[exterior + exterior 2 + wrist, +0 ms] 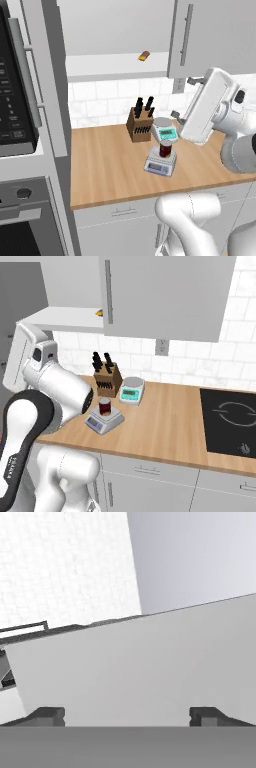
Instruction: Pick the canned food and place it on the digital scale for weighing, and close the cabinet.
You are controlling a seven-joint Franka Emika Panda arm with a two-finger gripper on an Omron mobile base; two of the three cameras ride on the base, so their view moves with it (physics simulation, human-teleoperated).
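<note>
Wooden surface (110,165) is seen running from the oven column on the left to the cooktop (230,421) on the right, with white tile behind and the cabinet (210,35) above.

At the far left of the left base view, one cabinet door (47,80) is seen standing open, edge-on, and the shelf inside is exposed with a small brown item (144,55) lying on it. Further right, a knife block (139,125) is set against the wall, just beside a white scale (164,130) with a green panel. In front of these, the canned food (165,148) is found upright on the digital scale (160,163), so the weighing part is judged done and only the door is left.

The end effector (127,716) is raised near the cabinet; in the hand view its two fingertips (47,715) are seen spread wide, with nothing held between them, facing a pale flat panel.

Trouble is most likely from the door. If it is pushed near its hinge or at a glancing angle, the end effector may be slid off and the door left ajar. The elbow is carried low over the surface, so the can may be knocked from the scale if the arm is swung carelessly.
</note>
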